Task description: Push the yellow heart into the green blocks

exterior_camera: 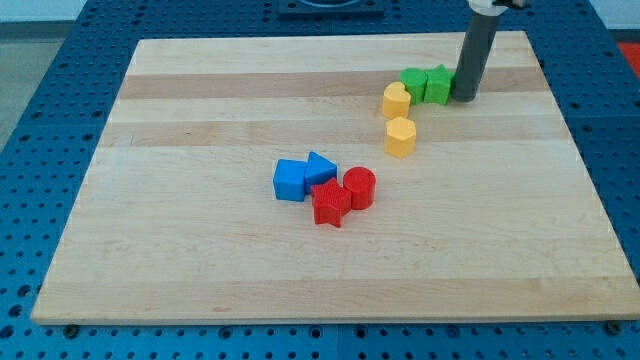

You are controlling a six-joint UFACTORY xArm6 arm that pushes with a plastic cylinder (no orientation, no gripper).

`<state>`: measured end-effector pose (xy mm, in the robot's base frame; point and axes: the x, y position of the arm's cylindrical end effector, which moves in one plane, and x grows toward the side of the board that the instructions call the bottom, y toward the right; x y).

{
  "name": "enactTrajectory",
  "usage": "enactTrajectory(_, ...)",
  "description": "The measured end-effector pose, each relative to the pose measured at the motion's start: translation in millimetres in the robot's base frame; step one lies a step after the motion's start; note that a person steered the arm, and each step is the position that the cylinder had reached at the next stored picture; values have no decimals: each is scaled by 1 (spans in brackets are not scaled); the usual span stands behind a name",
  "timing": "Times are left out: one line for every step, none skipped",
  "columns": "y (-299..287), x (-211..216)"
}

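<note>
The yellow heart (397, 100) sits at the view's upper right and touches the left side of a green block (413, 82). A second green block, star-shaped (437, 84), sits right beside the first. My tip (464, 97) is down on the board just to the right of the green star, close to it or touching it. A yellow hexagon block (400, 137) lies just below the heart, apart from it.
A blue cube (290, 180), a blue triangle block (320, 167), a red star (330, 204) and a red cylinder (359, 187) cluster near the board's middle. The wooden board (200, 250) lies on a blue perforated table.
</note>
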<state>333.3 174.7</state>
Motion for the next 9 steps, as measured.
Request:
enactTrajectory(-1, 75)
enactTrajectory(-11, 135)
enactTrajectory(-66, 169)
enactTrajectory(-109, 155)
enactTrajectory(-129, 144)
enactTrajectory(-129, 94)
enactTrajectory(-121, 63)
enactTrajectory(-96, 8)
enactTrajectory(-79, -15)
